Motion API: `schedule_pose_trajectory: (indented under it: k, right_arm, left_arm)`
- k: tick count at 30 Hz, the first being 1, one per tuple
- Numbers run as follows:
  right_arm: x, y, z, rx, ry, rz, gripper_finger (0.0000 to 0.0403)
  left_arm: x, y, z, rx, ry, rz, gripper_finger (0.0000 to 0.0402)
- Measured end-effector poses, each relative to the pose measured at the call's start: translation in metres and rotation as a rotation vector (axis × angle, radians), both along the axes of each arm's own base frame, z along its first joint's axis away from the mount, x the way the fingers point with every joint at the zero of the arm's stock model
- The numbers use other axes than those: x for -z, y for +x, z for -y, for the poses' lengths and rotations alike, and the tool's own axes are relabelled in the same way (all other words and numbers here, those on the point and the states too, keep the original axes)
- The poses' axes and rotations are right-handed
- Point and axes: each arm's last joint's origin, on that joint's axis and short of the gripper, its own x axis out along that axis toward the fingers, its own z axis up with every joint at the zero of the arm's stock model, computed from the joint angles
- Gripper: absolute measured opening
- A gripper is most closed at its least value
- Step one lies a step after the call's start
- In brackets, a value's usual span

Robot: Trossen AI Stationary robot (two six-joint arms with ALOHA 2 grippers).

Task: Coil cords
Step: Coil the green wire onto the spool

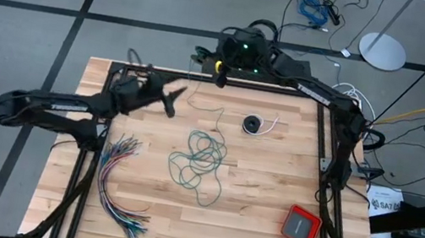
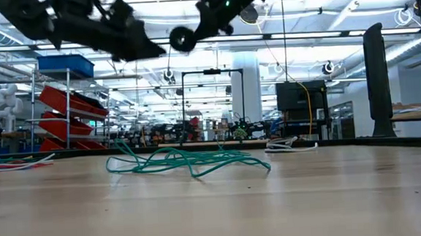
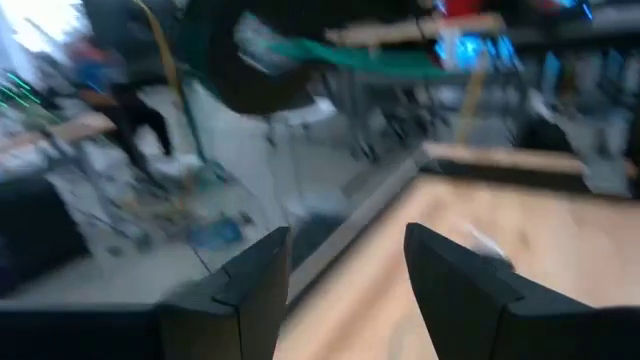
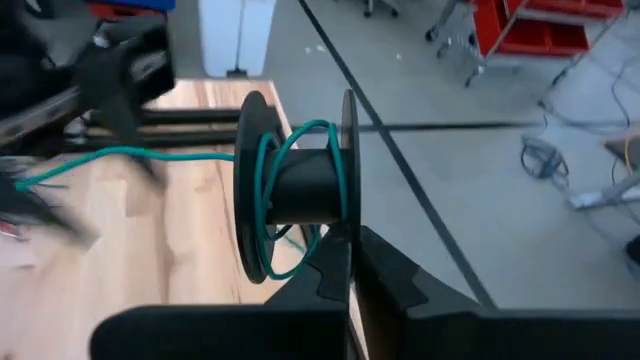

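We should take the teal cord (image 4: 150, 153) with our open, empty left claw (image 1: 171, 100) while the shut right claw (image 4: 352, 255) steadies the spool (image 4: 297, 186) near the worktop's (image 1: 263, 230) far edge.

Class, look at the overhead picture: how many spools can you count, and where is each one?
2. One black spool, teal cord wound round it, is gripped by the right hand at the table's far edge; another spool lies on the table.

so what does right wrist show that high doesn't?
Only right wrist: the right gripper shut on a black spool, with a few turns of the teal cord around its hub.

Only high: the teal cord's loose tangle mid-table, the other black spool with its white cord, the multicoloured wire bundle, an orange box, and the open left gripper.

Both: the wooden table and the teal cord.
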Motion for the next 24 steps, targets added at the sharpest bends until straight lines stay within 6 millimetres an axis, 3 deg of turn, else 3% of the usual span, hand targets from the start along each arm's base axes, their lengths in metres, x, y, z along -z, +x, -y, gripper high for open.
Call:
schedule_pose_trajectory:
  k: [4, 8, 15, 24]
  right_arm:
    - [-0.018, -0.007, -0.015, -0.027, -0.031, 0.034, 0.0000]
    - [-0.032, -0.013, -0.027, -0.033, -0.069, 0.057, 0.0000]
    - [-0.051, -0.018, -0.044, -0.036, -0.132, 0.108, 0.0000]
    - [-0.060, -0.017, -0.055, -0.037, -0.182, 0.152, 0.0000]
  left_arm:
    - [-0.019, -0.011, 0.002, -0.090, 0.085, 0.087, 0.0205]
    - [-0.023, -0.011, 0.003, -0.084, 0.106, 0.121, 0.0205]
    - [-0.007, 0.010, -0.003, -0.096, 0.105, 0.128, 0.0205]
    - [0.002, 0.048, -0.018, -0.174, 0.117, 0.187, 0.0205]
